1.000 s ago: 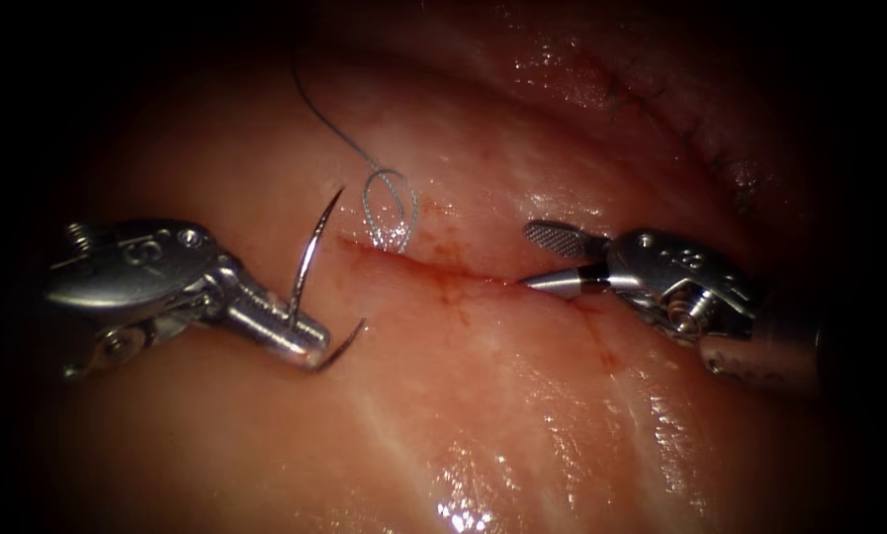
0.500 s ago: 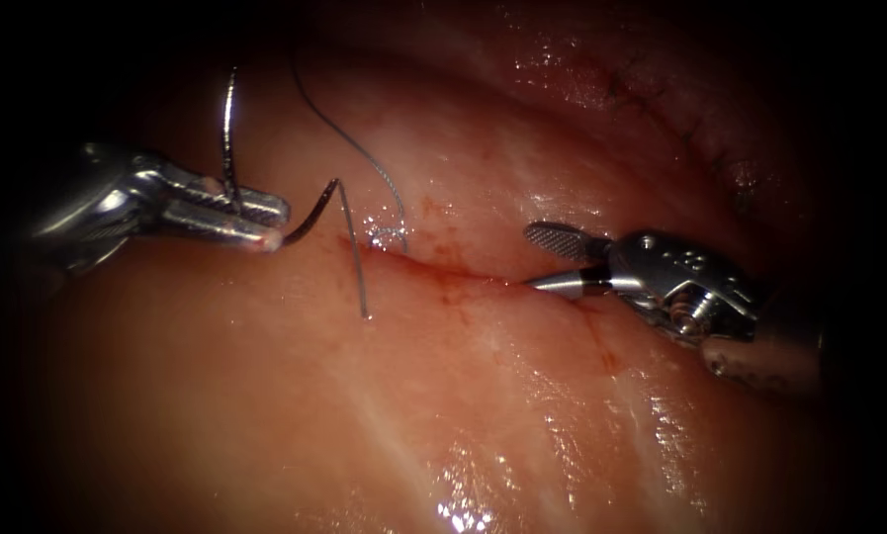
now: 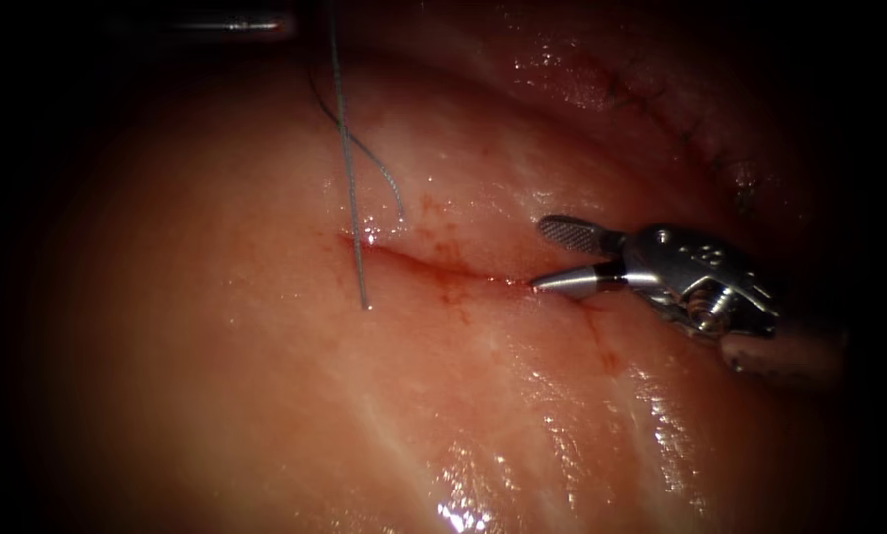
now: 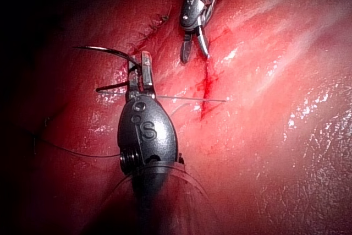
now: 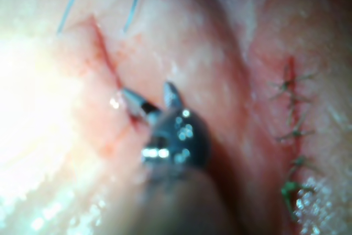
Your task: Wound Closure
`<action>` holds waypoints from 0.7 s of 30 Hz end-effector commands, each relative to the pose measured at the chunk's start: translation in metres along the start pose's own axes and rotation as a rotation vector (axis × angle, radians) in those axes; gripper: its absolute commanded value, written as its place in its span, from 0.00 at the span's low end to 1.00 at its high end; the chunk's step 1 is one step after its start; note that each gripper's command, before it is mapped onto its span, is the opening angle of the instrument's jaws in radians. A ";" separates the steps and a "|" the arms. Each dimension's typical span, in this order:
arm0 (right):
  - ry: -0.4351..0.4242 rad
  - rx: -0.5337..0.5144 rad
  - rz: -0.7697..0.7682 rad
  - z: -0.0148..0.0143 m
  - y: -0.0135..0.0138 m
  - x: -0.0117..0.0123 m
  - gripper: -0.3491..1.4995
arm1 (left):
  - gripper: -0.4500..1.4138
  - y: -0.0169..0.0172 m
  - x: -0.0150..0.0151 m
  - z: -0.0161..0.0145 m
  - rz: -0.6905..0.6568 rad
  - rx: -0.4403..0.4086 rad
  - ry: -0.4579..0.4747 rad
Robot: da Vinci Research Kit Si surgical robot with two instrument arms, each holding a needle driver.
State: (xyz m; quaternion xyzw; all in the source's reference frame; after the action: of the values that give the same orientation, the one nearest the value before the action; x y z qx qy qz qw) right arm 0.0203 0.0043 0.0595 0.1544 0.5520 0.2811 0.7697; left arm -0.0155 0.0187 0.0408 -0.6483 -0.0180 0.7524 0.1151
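1. Needle (image 4: 104, 53): curved, dark, clear of the tissue (image 3: 265, 396). It is clamped between the left tool's fingers (image 4: 147, 72) near mid-curve, one arc sweeping out beyond the fingertips and a shorter limb sticking out to the side just behind them.
2. Left tool (image 4: 140, 75): fingers closed on the needle, as seen in the left wrist view. In the endoscope view it has drawn up and away from the cut since a second ago, when it sat low beside the cut's left end.
3. Thread (image 3: 349, 178): one taut strand runs from the tissue just below the cut's left end, straight up toward the left tool. A second, slack strand curves alongside it and ends on the tissue above the cut's left end. The small loop that lay there a second ago has pulled out.
4. Cut (image 3: 433, 272): a thin red line with red fluid (image 3: 453, 289) speckled around its middle. Its right end lies just beside the tip of the right tool's lower finger.
5. Right tool (image 3: 560, 257): fingers spread wide, holding nothing, hovering at the cut's right end, roughly where it was a second ago.
6. Stitched seam (image 5: 291, 136): an older sutured line with dark ties, well behind the right tool's fingers.
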 end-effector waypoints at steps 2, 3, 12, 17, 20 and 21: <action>-0.001 -0.002 -0.032 0.0002 -0.0006 0.0012 0.79 | 0.00 -0.0011 -0.0002 0.0002 -0.001 0.032 0.008; 0.000 -0.011 -0.044 0.0000 -0.0008 0.0018 0.79 | 0.00 -0.0019 0.0000 0.0000 -0.004 0.044 0.018; 0.034 -0.067 -0.067 -0.0014 -0.0046 0.0067 0.78 | 0.00 -0.0018 -0.0013 -0.0013 0.033 0.065 0.031; 0.043 -0.046 -0.074 0.0003 -0.0080 0.0069 0.77 | 0.00 0.0009 -0.0048 -0.0016 0.075 0.063 0.037; 0.028 -0.049 -0.085 0.0021 -0.0092 0.0061 0.76 | 0.00 0.0026 -0.0070 -0.0017 0.097 0.054 0.051; 0.026 -0.053 -0.089 0.0027 -0.0094 0.0057 0.76 | 0.00 0.0030 -0.0076 -0.0017 0.104 0.052 0.054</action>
State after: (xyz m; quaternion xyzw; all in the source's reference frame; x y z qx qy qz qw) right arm 0.0257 0.0011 0.0504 0.1009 0.5587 0.2636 0.7799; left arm -0.0129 0.0140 0.0472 -0.6670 0.0402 0.7384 0.0914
